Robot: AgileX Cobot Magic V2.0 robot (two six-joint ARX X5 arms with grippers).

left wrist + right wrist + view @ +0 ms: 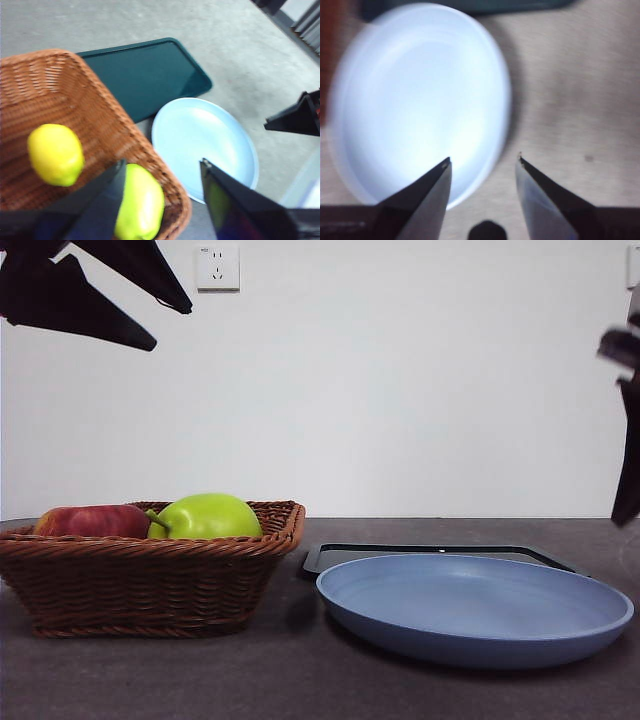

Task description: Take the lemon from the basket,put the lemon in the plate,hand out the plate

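The lemon point(55, 154) lies inside the wicker basket point(60, 95), beside a larger green fruit point(141, 202). From the front the basket point(140, 575) hides the lemon. The blue-grey plate point(475, 608) sits empty to the basket's right. My left gripper point(162, 170) hangs open above the basket's rim, its tips high at the top left corner point(172, 325) in the front view. My right gripper point(482, 161) hovers open over the plate's point(415, 95) edge. It shows as a dark shape at the right edge point(625, 430) in the front view.
A red apple point(90, 521) and the green fruit point(207, 516) show above the basket rim. A flat black tray point(430, 554) lies behind the plate; it is also seen from the left wrist point(145, 75). A wall socket point(218, 267) is on the white wall.
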